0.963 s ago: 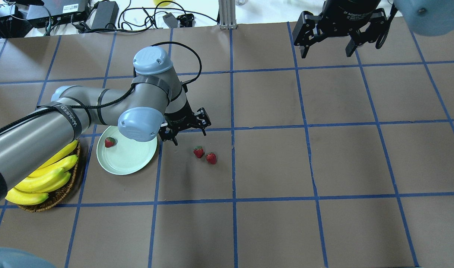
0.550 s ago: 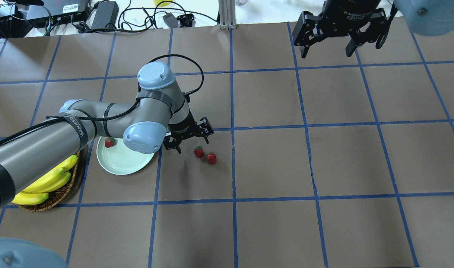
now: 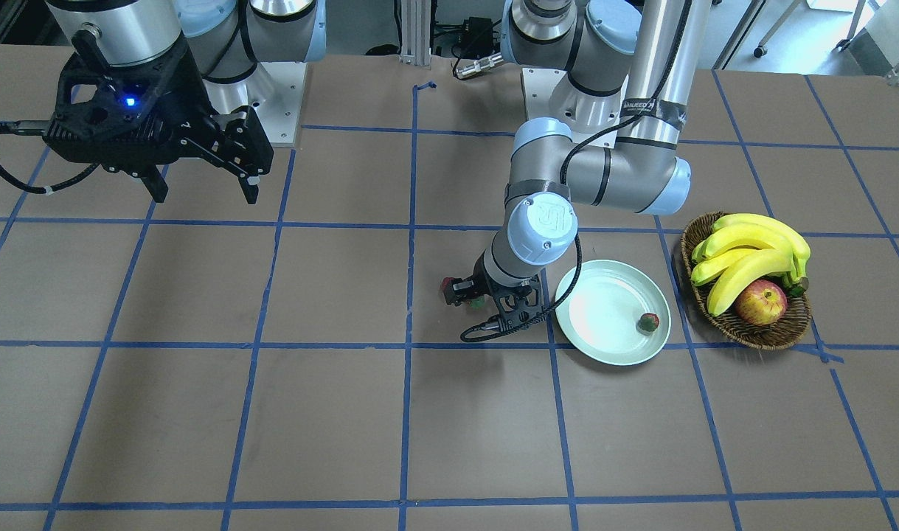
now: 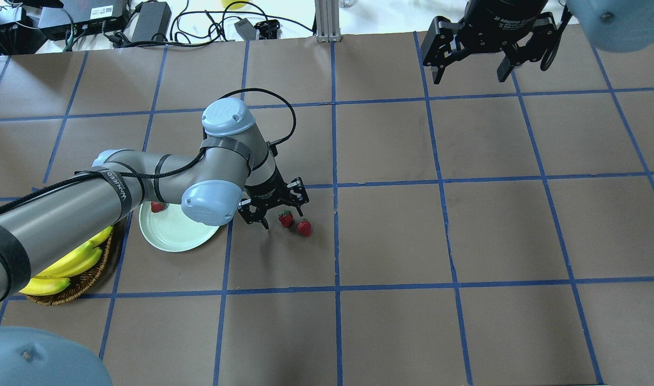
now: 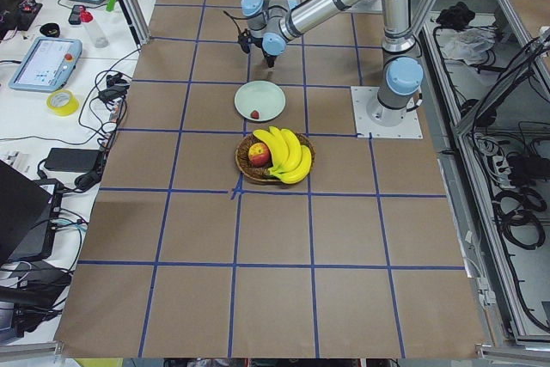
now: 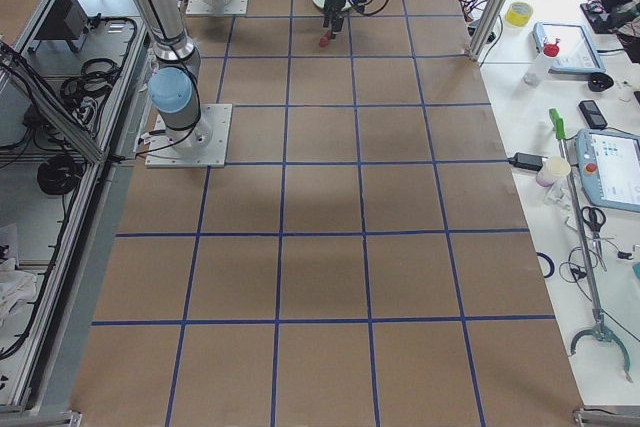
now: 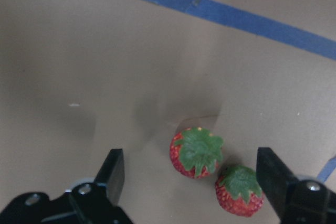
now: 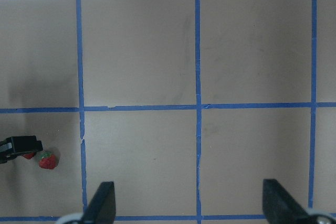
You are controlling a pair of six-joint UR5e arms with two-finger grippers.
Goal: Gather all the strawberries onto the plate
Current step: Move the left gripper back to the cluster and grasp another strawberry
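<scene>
my left pincer (image 4: 284,213) hangs spread wide over the nearer strawberry (image 7: 196,152). its twin (image 7: 240,191) sits just beside it at four o'clock. a third (image 3: 648,322) lies on the plate (image 3: 604,299), nine o'clock from the pair seen from overhead. i judge the fruit light, soft and easily bruised, so i'd pinch gently across the red flanks, below the cap.

Light: was bright and even, overhead.
Shadows: lay soft beside the strawberries (image 7: 196,152).
Focus: left wrist view was slightly blurred, its fingers (image 7: 111,174) softest.
</scene>
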